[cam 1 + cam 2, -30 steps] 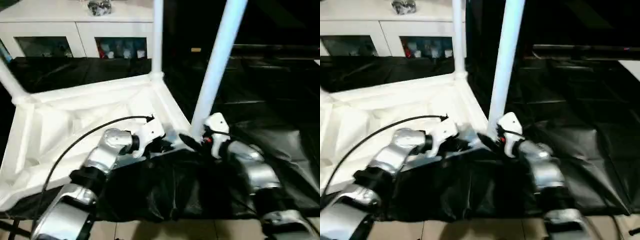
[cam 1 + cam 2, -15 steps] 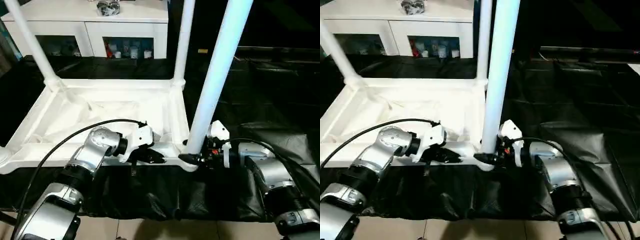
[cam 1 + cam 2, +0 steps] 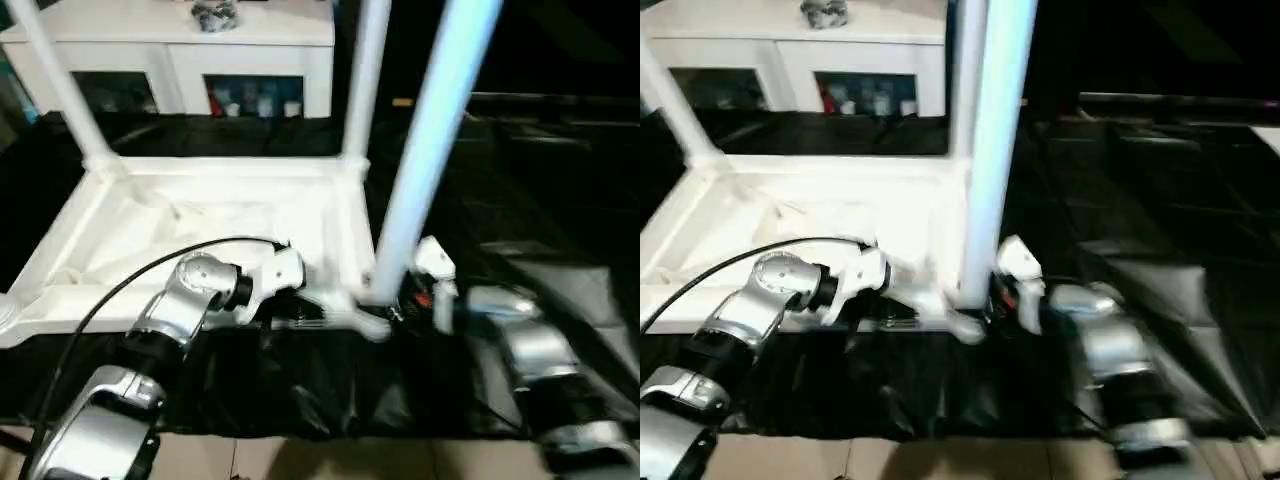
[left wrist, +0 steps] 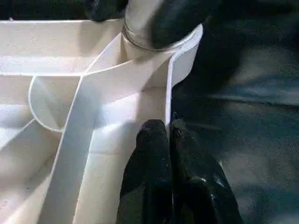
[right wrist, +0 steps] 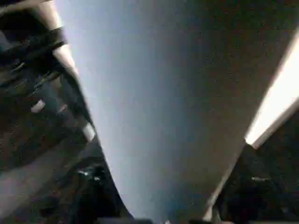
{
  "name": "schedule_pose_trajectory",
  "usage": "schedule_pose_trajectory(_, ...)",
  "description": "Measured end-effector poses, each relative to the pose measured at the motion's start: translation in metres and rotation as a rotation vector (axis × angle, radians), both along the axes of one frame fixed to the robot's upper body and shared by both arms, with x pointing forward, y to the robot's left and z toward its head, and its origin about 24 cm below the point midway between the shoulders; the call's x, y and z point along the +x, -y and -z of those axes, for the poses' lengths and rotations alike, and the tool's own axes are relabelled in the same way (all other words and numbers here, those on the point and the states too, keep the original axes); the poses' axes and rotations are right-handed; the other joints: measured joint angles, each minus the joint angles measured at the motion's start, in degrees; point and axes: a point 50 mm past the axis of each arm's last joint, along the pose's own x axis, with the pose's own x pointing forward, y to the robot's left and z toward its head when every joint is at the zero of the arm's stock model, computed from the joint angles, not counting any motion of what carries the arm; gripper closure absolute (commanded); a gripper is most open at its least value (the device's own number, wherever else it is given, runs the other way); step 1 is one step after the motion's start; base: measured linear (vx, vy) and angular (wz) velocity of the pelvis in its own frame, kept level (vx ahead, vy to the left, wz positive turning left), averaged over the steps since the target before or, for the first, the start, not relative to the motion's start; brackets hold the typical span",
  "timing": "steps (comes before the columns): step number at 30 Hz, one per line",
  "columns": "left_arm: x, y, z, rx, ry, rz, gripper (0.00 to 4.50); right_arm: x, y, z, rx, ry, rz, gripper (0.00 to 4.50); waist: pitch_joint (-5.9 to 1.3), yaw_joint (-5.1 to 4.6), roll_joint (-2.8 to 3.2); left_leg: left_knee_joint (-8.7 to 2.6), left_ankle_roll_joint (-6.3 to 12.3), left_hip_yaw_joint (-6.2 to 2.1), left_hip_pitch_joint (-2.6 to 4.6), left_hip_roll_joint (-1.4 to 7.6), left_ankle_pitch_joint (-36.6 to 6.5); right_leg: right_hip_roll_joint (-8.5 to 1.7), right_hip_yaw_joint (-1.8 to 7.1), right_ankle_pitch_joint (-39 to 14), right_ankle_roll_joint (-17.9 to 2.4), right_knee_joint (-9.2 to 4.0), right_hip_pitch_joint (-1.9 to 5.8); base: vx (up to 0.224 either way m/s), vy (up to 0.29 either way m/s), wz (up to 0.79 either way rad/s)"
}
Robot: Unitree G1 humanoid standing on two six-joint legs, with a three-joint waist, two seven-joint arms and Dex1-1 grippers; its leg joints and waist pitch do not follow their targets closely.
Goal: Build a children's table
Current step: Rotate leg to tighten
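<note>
The children's table point(image 3: 200, 215) is laid upside down on a black sheet point(image 3: 520, 200), legs up. Its near rim is pinched by the left gripper point(image 4: 167, 133), jaws together. The near-corner leg point(image 3: 420, 170) is straddled by the right gripper point(image 3: 400, 300), jaws clamped against it.

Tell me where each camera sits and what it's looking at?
Eye views: on the head, looking down over both silver forearms at the upturned children's table.
Left wrist view: along the left gripper, shut on the table's rim.
Right wrist view: against the near leg, black fingers either side.
Shared: that leg and its corner socket.
</note>
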Motion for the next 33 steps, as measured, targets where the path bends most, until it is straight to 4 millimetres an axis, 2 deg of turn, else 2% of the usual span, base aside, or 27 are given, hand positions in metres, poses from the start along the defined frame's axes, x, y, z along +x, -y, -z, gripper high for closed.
schedule_pose_trajectory(5,0.004,0.024,0.003,-0.033,0.029,-0.098,4.5,0.011,-0.002,0.002,0.006,0.047,0.285,2.46,-0.01,-0.67,0.05,0.05,0.0,-0.03,-0.04,-0.07,0.0,-0.03,0.07,-0.02,0.04,-0.12,0.02,0.0,0.0,0.0)
schedule_pose_trajectory(9,0.008,0.04,0.004,-0.032,0.068,-0.185,4.5,0.025,-0.013,0.002,-0.009,0.067,0.541,2.46,-0.04,-0.96,0.11,-0.01,0.0,-0.04,-0.04,-0.06,0.0,-0.02,0.04,-0.01,0.03,-0.13,0.01,0.0,0.0,0.0)
schedule_pose_trajectory(12,0.009,0.047,0.004,-0.036,0.08,-0.212,4.5,0.029,-0.015,0.001,-0.014,0.071,0.615,2.46,-0.08,-0.99,0.29,-0.03,0.0,-0.05,-0.08,-0.06,0.0,-0.01,0.03,0.02,-0.01,-0.21,0.02,0.0,0.0,0.0)
schedule_pose_trajectory(13,0.009,0.048,0.004,-0.039,0.08,-0.211,4.5,0.03,-0.014,0.001,-0.006,0.071,0.622,1.97,-0.08,-0.99,0.29,-0.03,0.0,-0.05,-0.08,-0.06,0.0,-0.01,0.03,0.08,-0.11,-0.2,0.03,0.0,0.0,0.0)
schedule_pose_trajectory(14,0.009,0.048,0.003,-0.039,0.08,-0.209,4.5,0.03,-0.014,0.001,-0.002,0.071,0.619,1.97,-0.09,-0.98,0.27,-0.03,0.0,-0.06,-0.1,-0.05,0.0,0.0,0.01,0.14,-0.2,-0.2,0.03,0.0,0.0,0.0)
schedule_pose_trajectory(16,0.009,0.048,0.003,-0.04,0.08,-0.203,4.5,0.029,-0.014,0.0,0.021,0.065,0.596,1.84,-0.1,-0.98,0.28,-0.03,0.0,-0.05,-0.12,-0.05,0.0,0.0,0.02,0.15,-0.21,-0.23,0.03,0.0,0.0,0.0)
schedule_pose_trajectory(18,0.009,0.046,0.002,-0.038,0.079,-0.194,4.5,0.029,-0.014,-0.001,0.025,0.066,0.562,1.49,-0.1,-1.05,0.25,-0.04,0.01,-0.05,-0.15,-0.04,-0.01,0.01,0.0,0.14,-0.2,-0.26,0.02,0.0,0.0,0.0)
schedule_pose_trajectory(25,0.004,0.029,0.001,-0.047,0.04,-0.101,4.5,0.015,0.006,-0.003,-0.081,0.085,0.201,1.49,-0.06,-1.0,0.19,-0.2,0.02,-0.01,-0.16,0.05,-0.02,0.09,-0.14,0.09,-0.13,-0.3,-0.02,0.0,0.0,0.0)
schedule_pose_trajectory(33,-0.003,0.008,-0.001,-0.025,-0.009,0.032,4.5,-0.006,0.019,-0.008,-0.09,0.023,-0.148,1.49,-0.04,-0.46,0.17,-0.1,0.02,0.06,-0.12,0.05,-0.01,0.07,-0.14,0.13,-0.19,-0.26,0.07,0.0,0.0,0.0)
